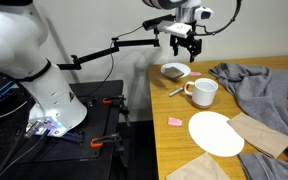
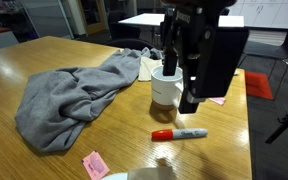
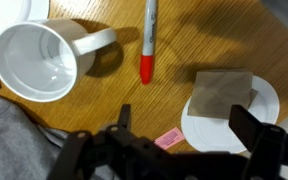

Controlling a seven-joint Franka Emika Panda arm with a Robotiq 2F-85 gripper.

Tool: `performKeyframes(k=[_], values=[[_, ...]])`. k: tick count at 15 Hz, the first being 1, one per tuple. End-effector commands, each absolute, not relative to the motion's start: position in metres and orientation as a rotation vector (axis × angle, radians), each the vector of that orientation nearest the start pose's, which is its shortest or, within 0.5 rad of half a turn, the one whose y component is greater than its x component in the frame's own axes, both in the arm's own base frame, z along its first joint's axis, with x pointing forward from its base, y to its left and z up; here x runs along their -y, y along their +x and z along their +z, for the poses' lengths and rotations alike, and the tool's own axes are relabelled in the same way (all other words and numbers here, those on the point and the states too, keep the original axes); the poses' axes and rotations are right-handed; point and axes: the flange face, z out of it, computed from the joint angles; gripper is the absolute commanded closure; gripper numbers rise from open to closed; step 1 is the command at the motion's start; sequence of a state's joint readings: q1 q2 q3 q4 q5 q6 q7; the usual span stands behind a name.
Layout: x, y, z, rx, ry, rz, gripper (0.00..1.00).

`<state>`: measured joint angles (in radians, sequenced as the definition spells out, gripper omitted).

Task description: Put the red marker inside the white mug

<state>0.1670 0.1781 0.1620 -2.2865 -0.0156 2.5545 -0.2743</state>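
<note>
The white mug [image 1: 203,92] stands upright on the wooden table, its handle pointing at the red marker [image 1: 176,91], which lies flat beside it. In the wrist view the mug [image 3: 34,62] is at the top left and the marker [image 3: 148,40] at the top middle, red end nearest me. In an exterior view the marker [image 2: 179,134] lies in front of the mug [image 2: 165,90], which my arm partly hides. My gripper [image 1: 185,48] [image 2: 190,96] [image 3: 189,122] is open and empty. It hangs above the table by the small dish, apart from both marker and mug.
A small white dish with brown contents [image 1: 174,70] [image 3: 266,112] has a pink square [image 3: 167,139] beside it. Another pink square [image 1: 174,121] [image 2: 94,163], a large white plate [image 1: 216,133], brown napkins [image 1: 261,135] and a crumpled grey cloth [image 1: 259,80] [image 2: 74,95] lie on the table.
</note>
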Motion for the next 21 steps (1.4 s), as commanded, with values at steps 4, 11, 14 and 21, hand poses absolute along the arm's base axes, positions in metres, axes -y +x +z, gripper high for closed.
performKeyframes(k=[4,11,14,21], values=[[-0.175,0.510,0.248,0.870,-3.006,-0.157,0.00],[-0.173,0.514,0.216,0.900,-3.001,-0.059,0.00],[-0.172,0.516,0.203,0.908,-3.005,-0.025,0.00],[-0.170,0.528,0.180,0.965,-3.001,0.000,0.00]])
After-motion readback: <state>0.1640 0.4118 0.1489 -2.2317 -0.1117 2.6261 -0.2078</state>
